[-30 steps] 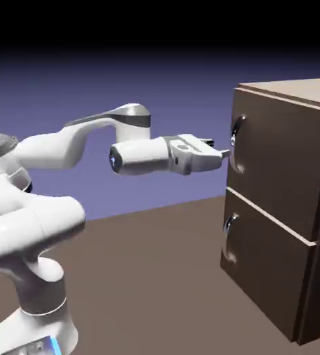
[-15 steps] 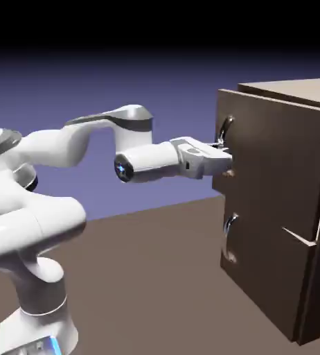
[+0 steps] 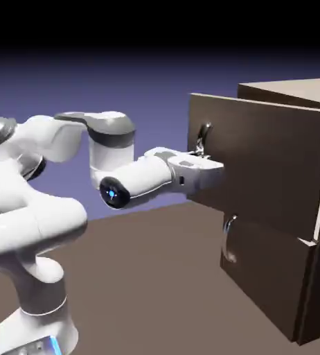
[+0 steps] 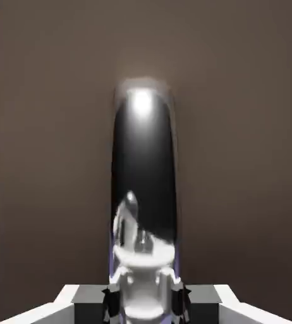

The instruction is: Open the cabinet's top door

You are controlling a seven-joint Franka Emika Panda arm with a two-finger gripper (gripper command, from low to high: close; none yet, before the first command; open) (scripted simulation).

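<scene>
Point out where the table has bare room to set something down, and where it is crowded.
Bare table lies between the arm's base and the cabinet, under the outstretched arm. Crowded: at the top door, where the gripper is shut on its handle, and right before the lower panel's handle.

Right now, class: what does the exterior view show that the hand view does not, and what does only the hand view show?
Only the exterior view shows the white arm, the whole cabinet, its lower panel with its own handle, and the top door standing out ahead of that panel. Only the hand view shows, close up, the fingers shut on the handle, whose shiny surface mirrors the hand. Both show the top door's brown front and its curved silver handle.
</scene>
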